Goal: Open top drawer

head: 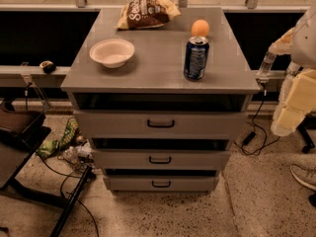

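Open speckled floor [163, 216] lies before the cabinet [158, 58]; cables and litter [61, 142] sit off its left corner. Top drawer [113, 124], directly under the cabinet's countertop: flat gray front, small black bar handle [161, 124] at centre. The front faces the camera, long axis left-right. A dark gap runs along its upper edge. My gripper [285, 122] hangs off the cabinet's right side, apart from the drawer; it is open. On top: can [196, 58], bowl [112, 52], orange [200, 27].
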{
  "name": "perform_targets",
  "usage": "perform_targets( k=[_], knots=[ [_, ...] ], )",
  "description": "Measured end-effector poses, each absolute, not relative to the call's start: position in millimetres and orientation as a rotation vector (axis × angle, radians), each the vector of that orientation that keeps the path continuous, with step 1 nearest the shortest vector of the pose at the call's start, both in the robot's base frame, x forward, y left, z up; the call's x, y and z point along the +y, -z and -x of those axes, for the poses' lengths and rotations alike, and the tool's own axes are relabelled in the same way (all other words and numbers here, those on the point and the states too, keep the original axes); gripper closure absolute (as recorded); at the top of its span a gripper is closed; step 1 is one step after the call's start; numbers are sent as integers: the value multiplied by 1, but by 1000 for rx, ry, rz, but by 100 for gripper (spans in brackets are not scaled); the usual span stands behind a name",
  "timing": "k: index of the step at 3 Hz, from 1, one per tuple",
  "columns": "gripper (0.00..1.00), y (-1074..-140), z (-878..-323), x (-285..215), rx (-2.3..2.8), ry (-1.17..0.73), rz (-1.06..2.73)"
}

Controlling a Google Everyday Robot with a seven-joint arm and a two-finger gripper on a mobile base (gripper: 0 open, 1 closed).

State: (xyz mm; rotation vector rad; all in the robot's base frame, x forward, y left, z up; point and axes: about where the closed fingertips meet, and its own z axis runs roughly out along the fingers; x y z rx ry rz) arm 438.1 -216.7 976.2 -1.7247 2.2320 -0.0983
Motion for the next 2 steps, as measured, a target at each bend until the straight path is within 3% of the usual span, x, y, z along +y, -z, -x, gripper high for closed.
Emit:
perform_targets(
  k=[2],
  knots=[
    [0,-953,-438,-207,2256,142,1771]
  ],
)
